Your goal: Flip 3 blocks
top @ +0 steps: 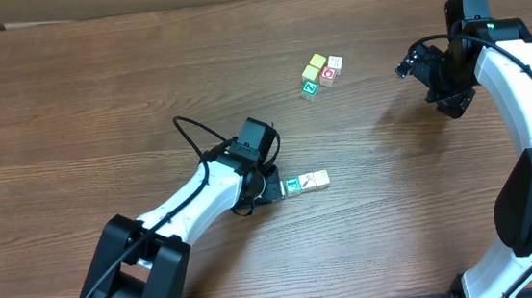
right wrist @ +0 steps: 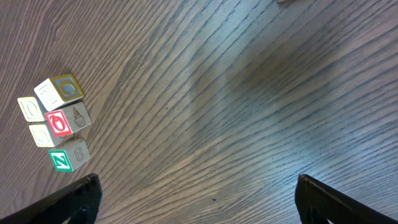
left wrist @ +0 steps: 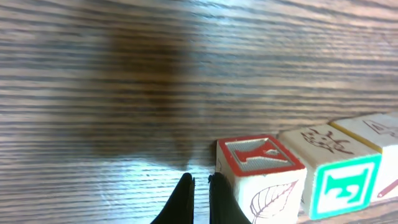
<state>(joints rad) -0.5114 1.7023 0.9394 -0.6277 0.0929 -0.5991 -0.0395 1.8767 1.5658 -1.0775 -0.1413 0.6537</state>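
Starting at the left: the left arm (top: 184,209) is stretched low across the wooden table (top: 68,99) from the bottom-left corner. The left gripper (top: 276,189) is parked right at the left end of the row of four blocks (top: 308,181). Its jaws are pressed together with nothing pinched between them. In the left wrist view the two black fingers (left wrist: 184,198) are seen side by side, tips just beside the nearest block. Whether that block is actually being touched can't be told.

The row is laid out a bit below the middle of the table, blocks butted end to end. Up close, the nearest block (left wrist: 261,163) is seen with a red-framed Y on one face and a leaf drawing on another. The next block (left wrist: 336,163) is marked with a teal letter face and a bug sketch. Only a slice of the third block (left wrist: 380,134), yellow-edged, is caught at the frame edge.

Further right and higher up, a tight cluster of five other cubes (top: 321,73) is found, well apart from the row. A green Z cube (right wrist: 61,160) and a red O cube (right wrist: 57,122) can be made out in it from the right wrist.

At the far right, the right gripper (top: 413,62) is held up off the table, jaws spread wide, nothing between them.
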